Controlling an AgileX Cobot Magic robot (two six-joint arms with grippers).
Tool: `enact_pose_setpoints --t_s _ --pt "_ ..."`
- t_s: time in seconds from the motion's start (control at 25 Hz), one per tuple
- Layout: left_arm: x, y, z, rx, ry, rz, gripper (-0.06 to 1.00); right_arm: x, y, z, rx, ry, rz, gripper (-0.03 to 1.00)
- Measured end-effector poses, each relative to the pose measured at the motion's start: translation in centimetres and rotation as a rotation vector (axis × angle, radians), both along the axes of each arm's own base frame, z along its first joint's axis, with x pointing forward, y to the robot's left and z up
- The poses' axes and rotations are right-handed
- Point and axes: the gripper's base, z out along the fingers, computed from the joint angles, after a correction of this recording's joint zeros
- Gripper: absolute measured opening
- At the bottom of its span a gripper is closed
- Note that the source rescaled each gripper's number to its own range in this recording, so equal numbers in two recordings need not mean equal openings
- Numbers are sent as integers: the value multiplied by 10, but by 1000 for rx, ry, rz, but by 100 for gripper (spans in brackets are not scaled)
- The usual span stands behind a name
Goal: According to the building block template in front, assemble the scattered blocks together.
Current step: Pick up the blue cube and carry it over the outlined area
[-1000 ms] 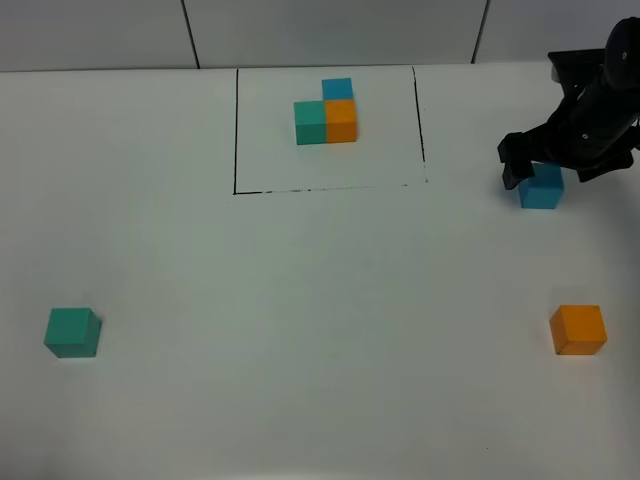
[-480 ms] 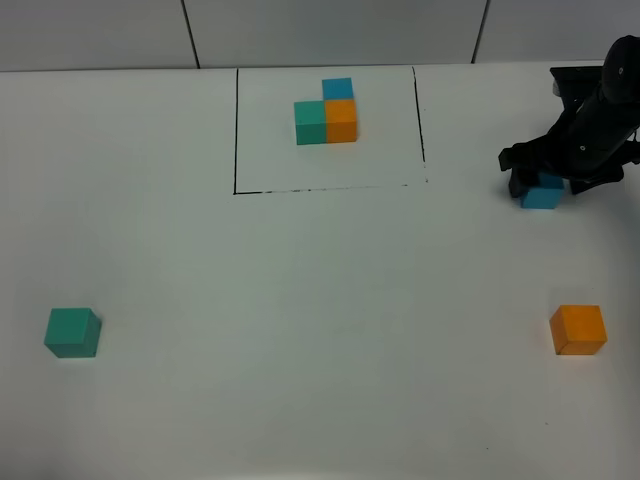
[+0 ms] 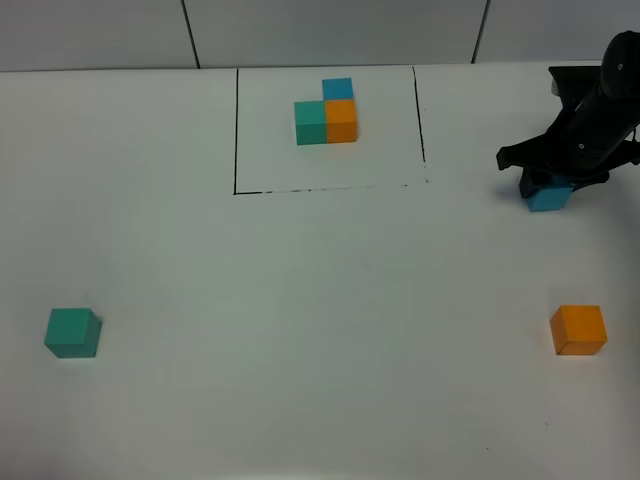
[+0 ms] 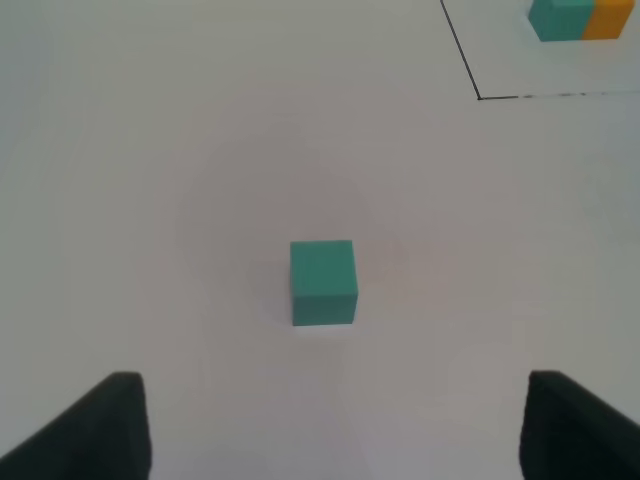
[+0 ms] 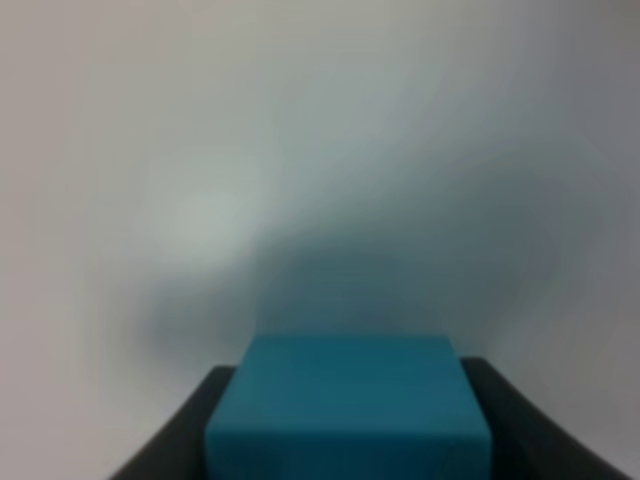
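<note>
Right end effector (image 3: 550, 184), black and two-fingered, is at the far right of the white tabletop (image 3: 300, 300), its fingers closed on a plain matte blue cube (image 3: 549, 197). The right wrist view shows this blue cube (image 5: 348, 400) filling the gap between the two dark fingers, with one flat face toward the camera. Whether it rests on the surface or is raised cannot be told. Nearer the front edge on the same side, well apart, sits a matte orange cube (image 3: 578, 329). The left end effector (image 4: 335, 425) is wide open and holds nothing. A matte teal-green cube (image 4: 323, 280) lies ahead of it, apart from both fingers and centred between them, at the left side of the tabletop (image 3: 72, 332). The building block template (image 3: 327, 112) is at the far middle, inside a thin black rectangular outline (image 3: 236, 130). It is a small L, with teal and orange cubes joined in a row running left to right and a blue cube behind the orange one. Nothing lies between the loose cubes.
</note>
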Motion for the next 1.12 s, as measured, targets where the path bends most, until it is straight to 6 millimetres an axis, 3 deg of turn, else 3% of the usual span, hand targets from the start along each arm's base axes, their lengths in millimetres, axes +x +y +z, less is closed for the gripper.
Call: enact_pose_setpoints --t_s 0.16,0.48,0.64,0.84,1.12 --pt "0 0 0 0 0 0 70 -13 26 20 -81 32 317 1" --pt "0 0 0 0 0 0 70 -56 134 21 -179 100 1143 1" --pt "0 0 0 0 0 0 70 -71 165 21 -246 72 1479 1" --pt "0 0 0 0 0 0 70 -73 181 22 -210 -53 1624 1" --pt "0 0 0 0 0 0 70 -61 195 15 -163 -93 1612 1"
